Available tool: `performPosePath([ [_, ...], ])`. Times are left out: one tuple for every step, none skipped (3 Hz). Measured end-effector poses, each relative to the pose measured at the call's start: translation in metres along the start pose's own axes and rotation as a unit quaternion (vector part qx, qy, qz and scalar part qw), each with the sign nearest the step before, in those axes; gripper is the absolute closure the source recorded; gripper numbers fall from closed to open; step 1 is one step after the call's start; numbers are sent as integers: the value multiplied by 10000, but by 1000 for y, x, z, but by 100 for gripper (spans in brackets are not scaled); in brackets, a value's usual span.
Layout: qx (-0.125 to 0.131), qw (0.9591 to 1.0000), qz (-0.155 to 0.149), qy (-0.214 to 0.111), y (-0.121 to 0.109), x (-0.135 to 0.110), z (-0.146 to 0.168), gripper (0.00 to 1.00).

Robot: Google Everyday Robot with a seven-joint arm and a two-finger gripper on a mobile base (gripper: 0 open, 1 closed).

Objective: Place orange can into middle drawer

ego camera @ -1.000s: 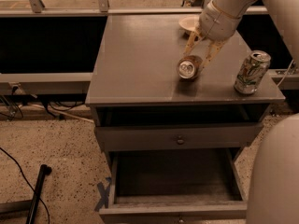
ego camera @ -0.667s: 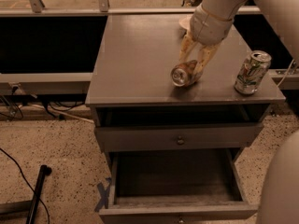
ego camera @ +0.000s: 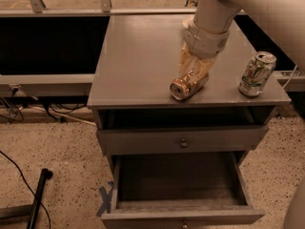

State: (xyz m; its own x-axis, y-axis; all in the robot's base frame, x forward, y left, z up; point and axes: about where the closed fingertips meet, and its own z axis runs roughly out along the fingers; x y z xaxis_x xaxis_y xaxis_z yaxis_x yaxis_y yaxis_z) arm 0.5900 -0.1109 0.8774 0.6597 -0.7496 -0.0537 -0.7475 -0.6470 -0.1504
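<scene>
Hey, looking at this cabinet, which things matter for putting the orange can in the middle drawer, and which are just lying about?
For the job: orange can, on its side on the cabinet top; pincer, closed around it; middle drawer, pulled open below.

Just lying about: white-and-green can, upright at the right; upper drawer, shut; black pole on the floor.

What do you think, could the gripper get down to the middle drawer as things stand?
Probably yes. The gripper, jaws shut on the orange can, sits near the front edge of the cabinet top, and the middle drawer is pulled out beyond that edge, open from above.
</scene>
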Motion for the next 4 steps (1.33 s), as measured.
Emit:
performPosePath([
  [1, 10000, 1, 0, -1, 0, -6, 84],
  [13, 10000, 24, -9, 0, -1, -7, 61],
  [13, 10000, 24, -9, -1, -1, -8, 38],
  [92, 10000, 22, 10, -5, 0, -6, 14],
])
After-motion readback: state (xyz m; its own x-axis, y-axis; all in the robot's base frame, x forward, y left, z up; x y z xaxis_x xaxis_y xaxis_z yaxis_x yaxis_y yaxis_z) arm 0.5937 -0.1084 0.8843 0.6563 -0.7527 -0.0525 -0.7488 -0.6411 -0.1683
